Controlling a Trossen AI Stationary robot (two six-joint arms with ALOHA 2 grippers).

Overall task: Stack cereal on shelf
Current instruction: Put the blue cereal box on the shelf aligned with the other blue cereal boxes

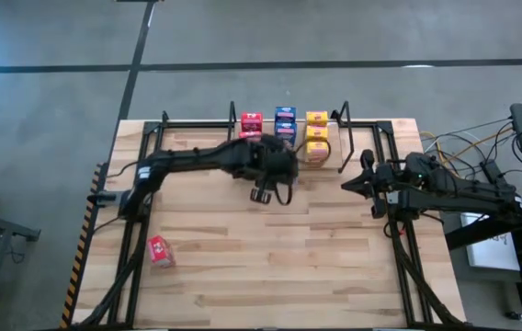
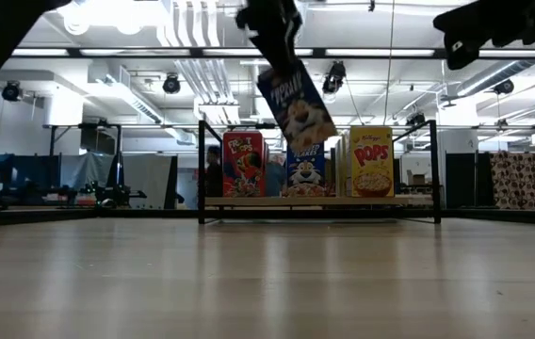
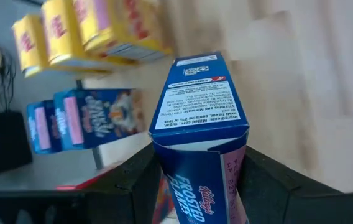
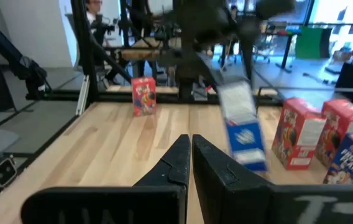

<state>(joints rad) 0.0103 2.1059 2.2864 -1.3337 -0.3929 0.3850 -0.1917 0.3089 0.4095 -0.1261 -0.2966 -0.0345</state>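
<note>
My left gripper (image 1: 272,188) hangs over the middle of the table, shut on a blue cereal box (image 2: 297,105), short of the shelf (image 2: 319,201). The shelf stands at the far edge. Red (image 1: 252,124), blue (image 1: 285,124) and yellow (image 1: 316,134) boxes stand upright on its board. One more red box (image 1: 158,250) stands on the tabletop near the left edge. At the right side my right gripper (image 4: 191,149) is shut and holds nothing. My left gripper pinches the blue box between its two fingers (image 3: 140,182) at the box's upper end (image 3: 195,163), one finger on each of two opposite sides. The fingers slant down from above. The box hangs tilted below them (image 2: 297,105), clear of the table.
The shelf's thin black posts (image 2: 201,169) rise at its ends. Black frame rails (image 1: 137,211) run along the table's left and right sides. Cables and gear (image 1: 482,147) lie beyond the right edge. Bare wood (image 1: 279,267) spreads across the near half of the table.
</note>
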